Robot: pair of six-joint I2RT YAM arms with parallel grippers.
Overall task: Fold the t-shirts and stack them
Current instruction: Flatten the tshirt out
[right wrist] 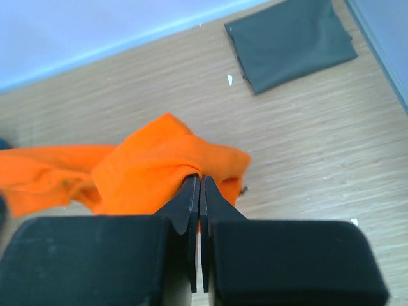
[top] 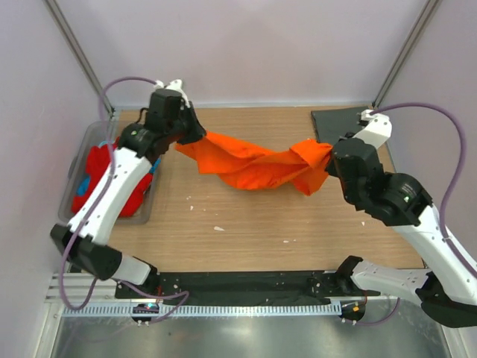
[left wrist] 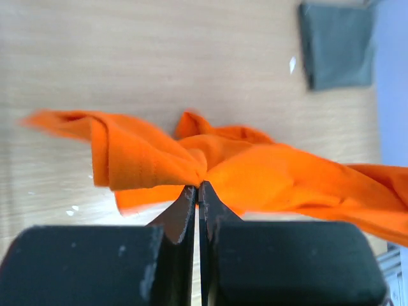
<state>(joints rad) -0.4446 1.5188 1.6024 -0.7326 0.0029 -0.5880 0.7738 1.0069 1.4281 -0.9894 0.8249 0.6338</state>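
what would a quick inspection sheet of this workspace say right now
surface: wooden table, bare wood in front
job's things: orange t-shirt bunched, strung between both grippers; dark grey t-shirt folded, far right corner; red and blue t-shirts in clear tub, left
clutter: white specks on the wood
grippers: left gripper and right gripper each shut on the orange t-shirt
cables: purple cables loop off both arms
surroundings: pale walls, metal frame posts

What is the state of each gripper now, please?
Left gripper: closed, pinching the orange t-shirt.
Right gripper: closed, pinching the other end of the same shirt.
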